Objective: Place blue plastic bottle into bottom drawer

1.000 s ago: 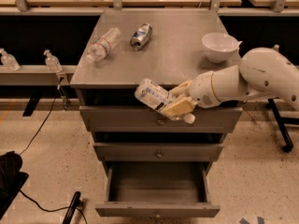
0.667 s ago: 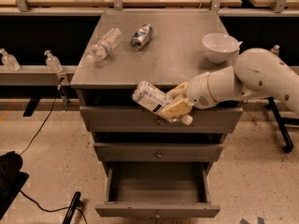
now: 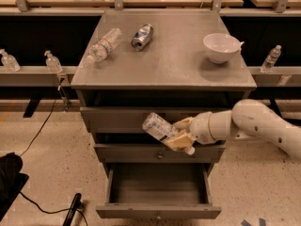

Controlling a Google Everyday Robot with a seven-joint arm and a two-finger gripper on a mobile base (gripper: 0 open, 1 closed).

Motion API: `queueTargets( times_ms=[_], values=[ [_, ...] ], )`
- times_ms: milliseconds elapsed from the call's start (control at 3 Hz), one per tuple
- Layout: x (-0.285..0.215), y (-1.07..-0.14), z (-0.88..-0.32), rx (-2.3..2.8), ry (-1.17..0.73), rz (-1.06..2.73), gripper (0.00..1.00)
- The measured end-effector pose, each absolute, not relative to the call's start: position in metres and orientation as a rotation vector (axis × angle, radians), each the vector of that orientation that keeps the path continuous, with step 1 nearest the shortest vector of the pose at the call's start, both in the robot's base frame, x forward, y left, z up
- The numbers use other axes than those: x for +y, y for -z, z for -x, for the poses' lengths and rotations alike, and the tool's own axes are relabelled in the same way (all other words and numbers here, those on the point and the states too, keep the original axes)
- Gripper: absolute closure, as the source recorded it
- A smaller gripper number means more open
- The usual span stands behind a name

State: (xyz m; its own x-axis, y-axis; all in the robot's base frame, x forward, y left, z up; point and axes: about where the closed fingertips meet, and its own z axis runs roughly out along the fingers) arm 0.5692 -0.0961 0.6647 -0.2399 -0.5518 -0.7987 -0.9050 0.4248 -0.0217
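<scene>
Since the earlier frames the arm (image 3: 254,124) has come lower. The blue plastic bottle (image 3: 157,125) was then at the height of the front edge of the surface; now it hangs in front of the top drawer (image 3: 117,119) and the middle drawer (image 3: 131,152).

The pincer (image 3: 181,136) is clenched on the blue plastic bottle and grasps it at its lower right end. The bottle is in the air and tilted, with its free end pointing up and to the left. It touches nothing except the pincer, as far as one can see. The white arm reaches in from the right side of the cabinet.

The bottom drawer (image 3: 158,212) is pulled out, directly below the bottle, and its inside looks dark and bare. The two drawers above are partly open.

On the grey surface (image 3: 174,69) three things rest well apart from each other. A slim clear bottle (image 3: 103,45) lies on its side at the left. A crushed can (image 3: 142,36) lies just beside it, toward the back. A white bowl (image 3: 222,47) stands at the right.
</scene>
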Motion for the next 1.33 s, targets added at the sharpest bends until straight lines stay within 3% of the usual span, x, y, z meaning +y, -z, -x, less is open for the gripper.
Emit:
queueTargets(
  times_ms=[667,1333],
  values=[
    [-0.097,-0.66,-0.573,1.925,-0.564,1.208,1.0],
    [-0.102,-0.589,-0.573,1.955,-0.564,1.165,1.0]
  ],
)
